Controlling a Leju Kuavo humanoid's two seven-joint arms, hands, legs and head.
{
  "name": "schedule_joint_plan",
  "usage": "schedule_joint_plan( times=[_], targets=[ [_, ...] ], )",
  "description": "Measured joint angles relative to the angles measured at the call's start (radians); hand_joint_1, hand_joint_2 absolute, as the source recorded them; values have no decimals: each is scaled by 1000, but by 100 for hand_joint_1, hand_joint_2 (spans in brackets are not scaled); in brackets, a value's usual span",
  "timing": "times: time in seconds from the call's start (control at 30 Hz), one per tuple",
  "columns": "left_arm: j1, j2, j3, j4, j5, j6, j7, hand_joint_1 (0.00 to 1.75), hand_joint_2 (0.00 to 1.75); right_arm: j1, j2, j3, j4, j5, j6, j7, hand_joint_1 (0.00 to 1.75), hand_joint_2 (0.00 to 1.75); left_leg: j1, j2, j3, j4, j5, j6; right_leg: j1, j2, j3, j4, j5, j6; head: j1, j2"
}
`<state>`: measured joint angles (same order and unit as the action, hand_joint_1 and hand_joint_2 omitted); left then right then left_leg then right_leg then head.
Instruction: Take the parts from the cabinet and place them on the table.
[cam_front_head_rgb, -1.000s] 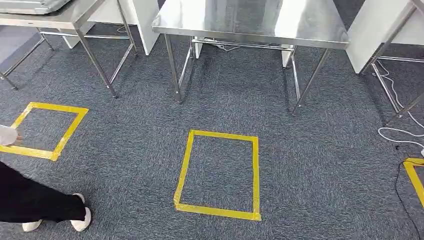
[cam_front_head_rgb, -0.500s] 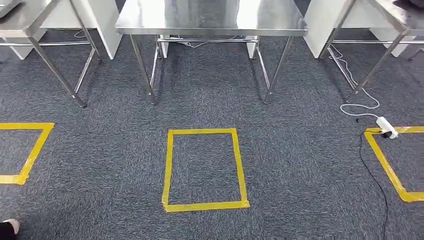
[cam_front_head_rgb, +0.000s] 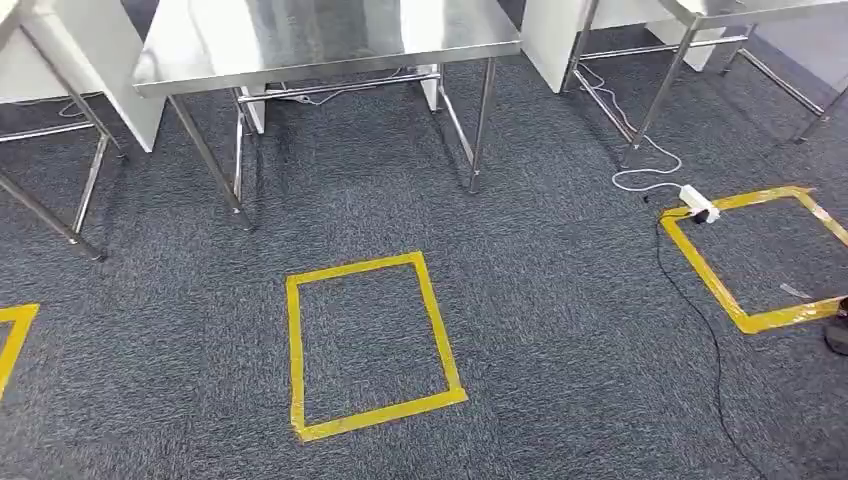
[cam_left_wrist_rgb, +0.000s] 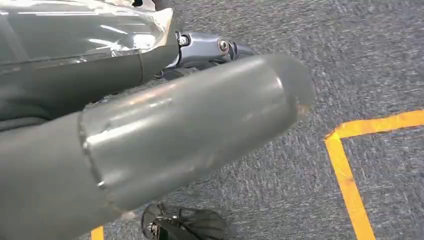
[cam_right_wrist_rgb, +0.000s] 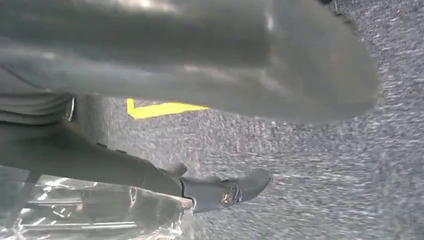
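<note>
Turning leg of the job: I see no parts in my hands, and I am turning right, away from the steel worktop (cam_front_head_rgb: 330, 40), which stands ahead across the grey carpet in the head view.

At the left hand (cam_left_wrist_rgb: 150, 135), clear plastic wrapping (cam_left_wrist_rgb: 75, 30) lies against the darker fingers behind the thick thumb. A like wrapping (cam_right_wrist_rgb: 90, 215) sits by the fingers of the right hand (cam_right_wrist_rgb: 200, 65). I take these for wrapping on the hands' own fingers; no parts show.

The next move, as I read it, calls for turning further right, away from the worktop.

To the right, a white power strip (cam_front_head_rgb: 697, 203) rests on the corner of another taped square (cam_front_head_rgb: 700, 262), and a black cable (cam_front_head_rgb: 712, 350) trails across the carpet, a trip risk if I drift that way. The worktop's legs flank the approach.
</note>
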<state>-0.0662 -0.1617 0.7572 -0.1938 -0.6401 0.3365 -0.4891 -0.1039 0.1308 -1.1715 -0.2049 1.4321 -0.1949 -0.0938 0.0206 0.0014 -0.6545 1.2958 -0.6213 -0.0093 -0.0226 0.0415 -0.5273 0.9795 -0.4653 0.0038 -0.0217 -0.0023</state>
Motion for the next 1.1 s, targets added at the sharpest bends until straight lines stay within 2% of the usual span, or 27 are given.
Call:
schedule_joint_plan(
  times=[0.07,0.1,0.13,0.2,0.27,0.3,0.33,0.37,0.43,0.47,0.5,0.57,0.6,0.63,0.67,0.7,0.77,0.8,0.83,0.87,0.9,0.93,0.97,1.0,1.03,1.07,1.1],
  targets=[
    [0,2,0,0,0,0,0,0,0,0,1,0,0,1,0,0,0,0,7,-13,71,-159,99,0,-2,33,2,6,-1,1,0,0],
    [0,3,0,0,0,0,0,0,0,-1,2,0,0,1,0,0,0,0,14,-50,104,-237,135,-1,-2,46,0,10,-3,4,-1,0],
    [0,2,0,0,0,0,1,0,0,-4,1,0,0,2,2,0,0,0,16,-93,115,-269,124,-1,8,55,-9,20,-5,11,0,0],
    [-1,2,0,0,0,0,2,0,0,-5,0,0,0,3,3,0,0,0,9,-74,109,-270,123,7,9,74,-29,20,1,25,1,0],
    [-2,1,0,0,0,0,2,0,0,1,0,0,0,3,3,0,0,0,3,-50,110,-277,130,28,8,99,-44,14,6,44,0,0],
    [-4,0,0,0,0,0,2,0,0,3,-3,0,0,3,3,0,0,0,6,-35,110,-285,139,40,3,66,-45,31,0,44,0,0],
    [-3,0,0,0,0,0,2,0,0,2,-3,0,0,4,3,0,0,0,5,-27,109,-288,140,49,7,10,-64,68,-24,41,3,0],
    [-3,0,0,0,0,0,2,0,0,0,-2,0,0,5,3,0,0,0,4,-10,107,-288,140,52,6,-18,-102,138,-64,37,6,0],
    [-1,0,0,0,0,2,4,0,0,-4,-2,0,0,8,7,0,0,0,-1,23,103,-287,141,53,6,-28,-179,302,-131,38,5,0],
    [-1,0,0,0,1,3,6,0,0,-3,-3,0,0,9,8,0,0,0,-4,38,102,-287,141,53,5,-29,-193,341,-138,45,5,0],
    [-1,0,0,0,1,4,6,0,0,0,-3,0,0,11,10,0,0,0,-4,51,102,-287,140,53,4,-31,-180,325,-128,52,5,0],
    [-2,-2,0,0,1,6,7,0,0,2,-6,0,0,15,12,1,0,0,-3,74,104,-287,140,52,4,-46,-91,173,-73,68,6,0],
    [-2,-3,0,0,1,7,7,0,0,0,-8,0,0,16,12,1,0,0,-4,86,106,-287,139,50,4,-75,-36,76,-45,71,5,0],
    [-2,-4,0,0,1,8,7,0,0,-3,-8,0,0,16,13,1,0,0,-12,95,110,-285,137,46,9,-142,-9,13,-32,56,7,0],
    [-1,-6,0,0,1,9,7,0,0,-6,-8,0,0,16,14,1,0,0,-14,104,114,-285,131,37,20,-147,-9,13,-22,52,6,0],
    [-2,-5,0,0,1,10,8,0,0,-7,-8,0,0,16,14,1,0,0,-13,113,120,-286,130,31,20,-125,-11,16,-21,39,1,0],
    [-5,-7,0,0,1,10,8,0,0,-2,-11,0,0,16,15,1,0,0,-10,139,130,-291,128,19,23,-103,-14,12,-18,26,5,0],
    [-5,-8,0,0,1,10,8,0,0,-3,-11,0,0,16,15,1,0,0,-5,136,129,-284,121,11,-3,-86,4,3,-7,13,5,0],
    [-5,-6,0,0,1,10,8,0,0,-2,-9,0,0,16,15,1,0,0,-2,78,120,-255,95,5,0,-76,-1,3,-5,10,-1,0],
    [-5,-6,0,0,1,11,7,0,0,-3,-10,0,0,15,15,2,0,0,2,35,95,-194,51,4,-3,-66,-3,4,1,-1,-2,0],
    [-2,-6,0,0,1,11,8,0,0,-4,-10,0,0,15,15,2,0,0,2,11,58,-107,3,1,-1,-52,-7,4,0,-1,-1,0],
    [1,-6,0,0,1,12,8,0,0,-5,-9,0,0,15,16,2,0,0,2,2,20,-27,-31,0,0,-37,-9,4,2,-4,-1,0],
    [2,-6,0,0,1,12,10,0,0,-4,-8,0,0,14,16,2,0,0,2,0,-6,23,-44,-2,2,-21,-10,5,2,-4,-1,0],
    [2,-6,0,0,1,12,10,0,0,-2,-8,0,0,13,16,3,0,0,2,0,-11,29,-31,-2,2,-6,-9,5,2,-4,0,0],
    [2,-6,0,0,1,12,10,0,0,1,-8,0,0,13,16,3,0,0,2,-1,5,-12,7,-1,2,10,-7,6,2,-3,-1,0],
    [2,-6,0,0,1,12,10,0,0,1,-8,0,0,11,16,3,0,0,5,-6,39,-90,58,0,1,26,-4,7,2,-3,-1,0],
    [2,-4,0,0,-1,12,10,0,0,1,-7,0,0,7,16,3,0,0,9,-26,79,-181,108,1,1,42,-1,8,2,-3,-1,0]
  ],
)
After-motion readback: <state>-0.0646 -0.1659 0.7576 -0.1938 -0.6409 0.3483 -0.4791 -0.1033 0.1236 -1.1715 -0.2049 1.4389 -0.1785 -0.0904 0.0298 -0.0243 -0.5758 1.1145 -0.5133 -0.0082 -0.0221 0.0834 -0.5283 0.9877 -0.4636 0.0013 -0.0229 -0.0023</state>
